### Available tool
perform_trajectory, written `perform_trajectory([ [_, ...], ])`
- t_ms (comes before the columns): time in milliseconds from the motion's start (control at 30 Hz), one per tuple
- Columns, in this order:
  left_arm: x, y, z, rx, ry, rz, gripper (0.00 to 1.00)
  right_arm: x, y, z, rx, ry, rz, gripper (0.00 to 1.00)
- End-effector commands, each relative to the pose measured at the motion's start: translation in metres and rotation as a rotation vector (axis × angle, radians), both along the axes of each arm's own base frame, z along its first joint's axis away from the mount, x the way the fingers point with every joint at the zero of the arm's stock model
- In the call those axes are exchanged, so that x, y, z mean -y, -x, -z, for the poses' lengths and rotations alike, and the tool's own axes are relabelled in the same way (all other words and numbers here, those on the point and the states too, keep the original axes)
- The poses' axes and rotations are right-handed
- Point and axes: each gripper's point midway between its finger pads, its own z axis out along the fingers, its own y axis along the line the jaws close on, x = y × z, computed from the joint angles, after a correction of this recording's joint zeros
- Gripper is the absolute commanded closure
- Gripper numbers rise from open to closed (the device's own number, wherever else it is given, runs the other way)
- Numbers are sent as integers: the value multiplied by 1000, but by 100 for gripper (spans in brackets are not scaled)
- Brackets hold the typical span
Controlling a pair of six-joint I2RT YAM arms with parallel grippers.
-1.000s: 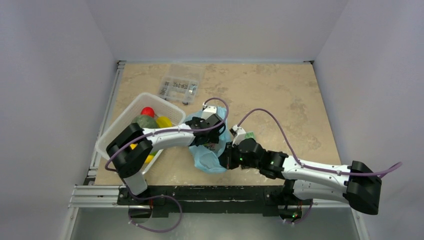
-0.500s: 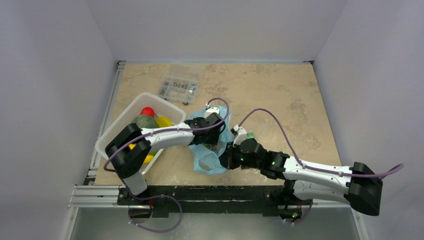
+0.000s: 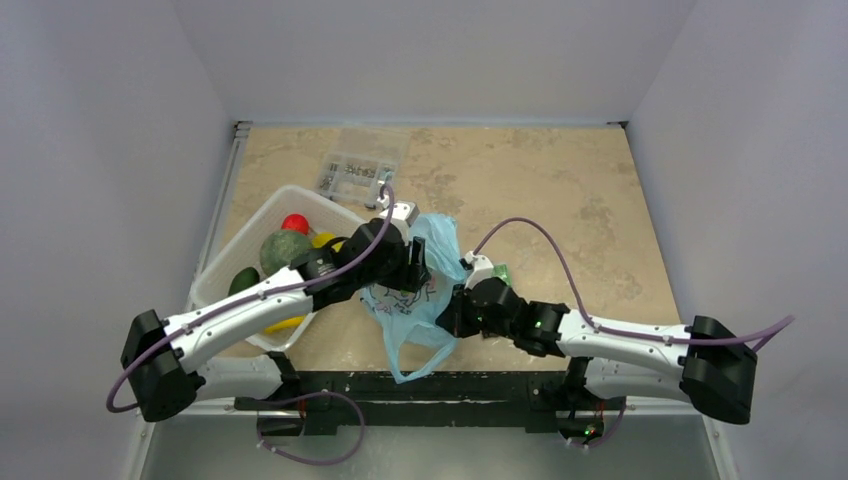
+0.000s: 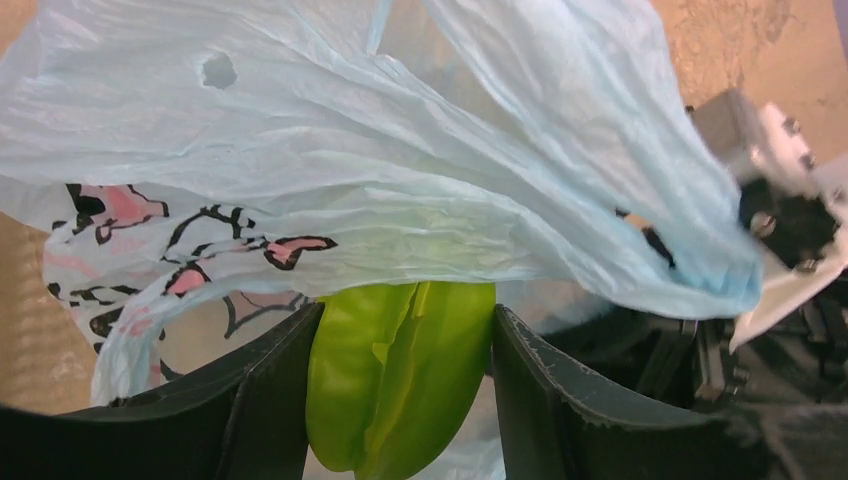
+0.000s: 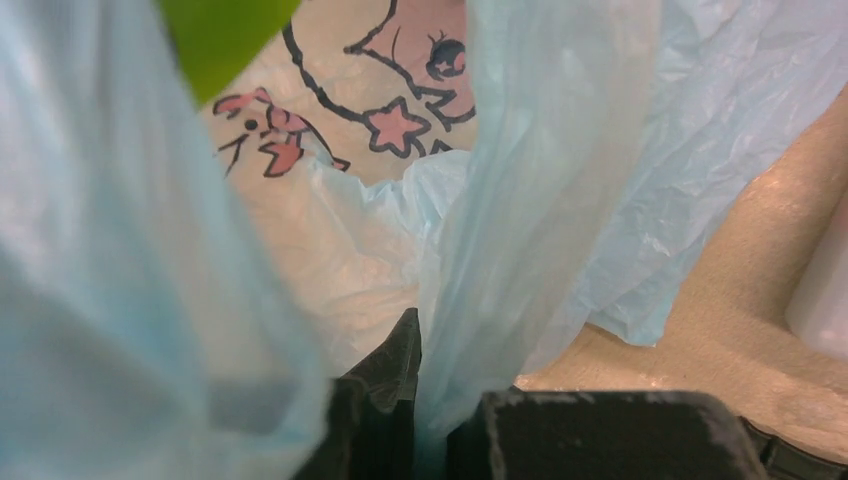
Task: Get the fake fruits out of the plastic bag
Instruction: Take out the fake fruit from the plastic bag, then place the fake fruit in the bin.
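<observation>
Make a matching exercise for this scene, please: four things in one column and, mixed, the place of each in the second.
1. elongated green fruit
2. plastic bag
3. red fruit
4. clear box

A. in the white basket
B. pinched by the right fingers
C. on the table, beyond the basket
D. between the left fingers

Pairs: 1-D, 2-B, 3-A, 4-C

Plastic bag [image 3: 432,300]: light-blue, translucent, crinkled, cartoon-printed. Its film covers the upper part of a ridged green fruit [image 4: 400,370]. Red fruit [image 3: 294,223], yellow fruit [image 3: 322,240] and dark-green fruit [image 3: 283,248] lie at its 10 o'clock.
</observation>
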Motion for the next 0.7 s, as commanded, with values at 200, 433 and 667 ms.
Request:
perform_trajectory([
  [200, -54, 60, -27, -42, 47, 64, 79, 4, -17, -31, 61, -47, 106, 100],
  [433, -178, 52, -46, 86, -259, -339, 91, 7, -15, -23, 50, -39, 110, 100],
  [667, -266, 54, -53, 169, -421, -797, 89, 8, -16, -29, 60, -38, 106, 100],
])
